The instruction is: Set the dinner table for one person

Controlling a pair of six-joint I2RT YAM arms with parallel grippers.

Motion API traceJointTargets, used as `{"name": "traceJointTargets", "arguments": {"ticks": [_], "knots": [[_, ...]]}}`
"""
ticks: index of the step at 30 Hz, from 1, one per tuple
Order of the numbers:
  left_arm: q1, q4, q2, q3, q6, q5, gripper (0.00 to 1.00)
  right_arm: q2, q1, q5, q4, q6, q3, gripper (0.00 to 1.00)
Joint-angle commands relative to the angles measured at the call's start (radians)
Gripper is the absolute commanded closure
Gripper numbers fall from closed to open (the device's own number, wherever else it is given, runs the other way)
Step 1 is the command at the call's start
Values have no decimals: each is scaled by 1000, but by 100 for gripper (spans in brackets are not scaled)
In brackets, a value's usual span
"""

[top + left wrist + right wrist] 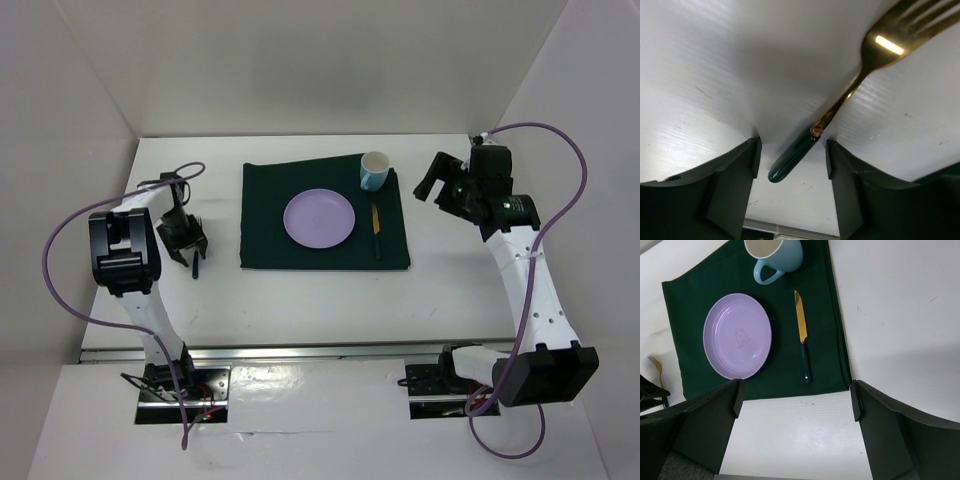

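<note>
White bench (330, 300), boxed in on three sides.
The bench is bounded at the back by a rear wall (330, 60), while a left wall (50, 100) and a right wall (590, 90) are seen slanting in at either side; all three are plain and off-white. A metal rail (300, 350) is run along the near edge, and a glossier white ledge (320, 420) is set just in front of it, where soft glare is caught. Even, diffuse light is cast, probably from overhead.
</note>
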Motion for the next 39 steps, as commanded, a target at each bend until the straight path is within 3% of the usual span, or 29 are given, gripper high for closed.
{"name": "traceJointTargets", "arguments": {"ticks": [1,3,4,5,6,11,15,19,23,30,36,37,38,39], "knots": [[-12,14,12,-48,-16,-63,37,-41,-5,-11,38,3,-5,0],[-12,14,38,-39,-25,-89,59,-51,-5,-11,38,3,-5,0],[-12,14,47,-25,-34,-99,85,-51,-5,-11,27,3,-5,0],[-12,-13,48,-16,-43,-110,96,-51,-5,-11,27,3,-5,0],[-21,-13,48,-5,-44,-110,100,-51,-5,-2,18,3,4,0],[-81,-22,-112,64,-15,-103,100,-61,-5,7,7,3,4,0],[-237,-45,-166,147,45,4,100,-71,-5,7,7,13,-5,0],[-417,-70,-108,268,24,83,100,-71,-5,-2,16,23,-16,0],[-480,-70,-3,357,-2,114,100,-71,-5,9,-11,23,17,0],[-512,-79,191,457,-31,68,100,-89,-5,42,-39,23,18,0],[-512,-90,268,515,-31,8,100,-89,-5,52,-48,23,7,0],[-512,-90,268,515,-43,8,97,-89,-5,52,-48,23,7,0],[-512,-90,268,515,-44,-3,81,-89,-5,52,-48,23,16,0],[-512,-90,268,515,-44,-3,71,-89,-5,62,-48,14,16,0]]}}
